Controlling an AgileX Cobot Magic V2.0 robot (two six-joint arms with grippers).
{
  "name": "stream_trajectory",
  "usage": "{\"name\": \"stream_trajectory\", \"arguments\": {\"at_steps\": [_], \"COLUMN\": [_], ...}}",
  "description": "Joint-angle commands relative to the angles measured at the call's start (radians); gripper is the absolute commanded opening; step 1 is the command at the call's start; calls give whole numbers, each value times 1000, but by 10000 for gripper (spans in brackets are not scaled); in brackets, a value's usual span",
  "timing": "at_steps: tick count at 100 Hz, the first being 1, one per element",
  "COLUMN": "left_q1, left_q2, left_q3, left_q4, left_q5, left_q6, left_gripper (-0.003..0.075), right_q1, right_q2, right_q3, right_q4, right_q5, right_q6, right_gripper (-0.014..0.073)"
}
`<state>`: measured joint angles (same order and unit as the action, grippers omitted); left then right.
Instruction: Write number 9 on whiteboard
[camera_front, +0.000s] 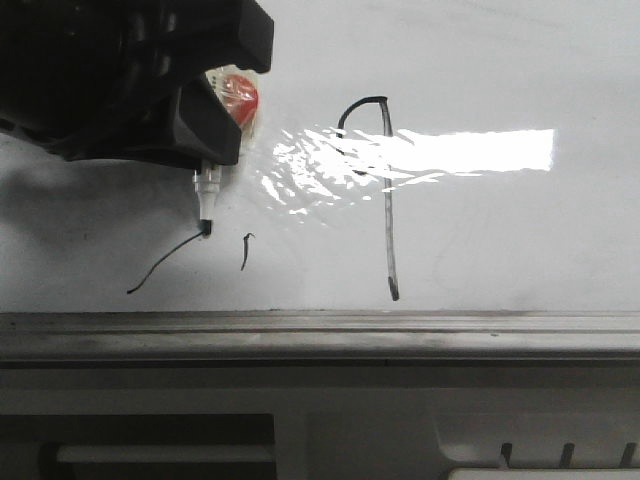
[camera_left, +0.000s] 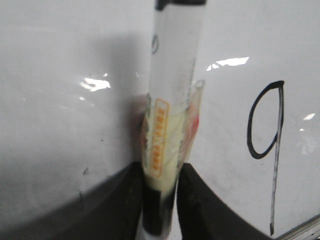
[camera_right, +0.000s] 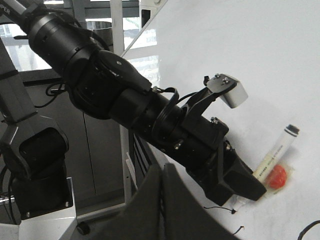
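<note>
My own two dark fingers are rising from six o'clock, pressed together with no gap between them and nothing in them. At centre the left arm is slanting from ten o'clock down toward four o'clock, its gripper clamping a marker with a red blob taped to it. The nib is touching the whiteboard, beside thin black strokes.
</note>
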<state>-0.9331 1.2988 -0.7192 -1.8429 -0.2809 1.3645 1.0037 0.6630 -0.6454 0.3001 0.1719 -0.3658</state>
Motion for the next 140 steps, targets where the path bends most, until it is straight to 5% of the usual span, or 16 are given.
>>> {"name": "stream_trajectory", "arguments": {"at_steps": [1,24,56,70,83,140], "left_q1": [14,14,-132,-202,-219,-219], "left_q2": [22,2,-342,-526,-650,-733], "left_q3": [-12,-13,120,246,321,350], "left_q4": [-14,-14,-14,-14,-14,-14], "left_q5": [-138,-140,-178,-193,-186,-183], "left_q6": [2,2,107,107,107,107], "left_gripper": [321,486,468,309,-18,-20], "right_q1": [-4,-4,-105,-189,-215,-215], "right_q2": [-4,-4,-115,-213,-260,-261], "right_q3": [-29,-27,167,271,307,311], "right_q4": [-4,-4,-5,15,15,15], "right_q5": [-74,-74,-76,-172,-194,-187], "right_q6": [-7,-7,-7,-7,-7,-7], "right_gripper": [-69,-69,-41,-41,-41,-41]}}
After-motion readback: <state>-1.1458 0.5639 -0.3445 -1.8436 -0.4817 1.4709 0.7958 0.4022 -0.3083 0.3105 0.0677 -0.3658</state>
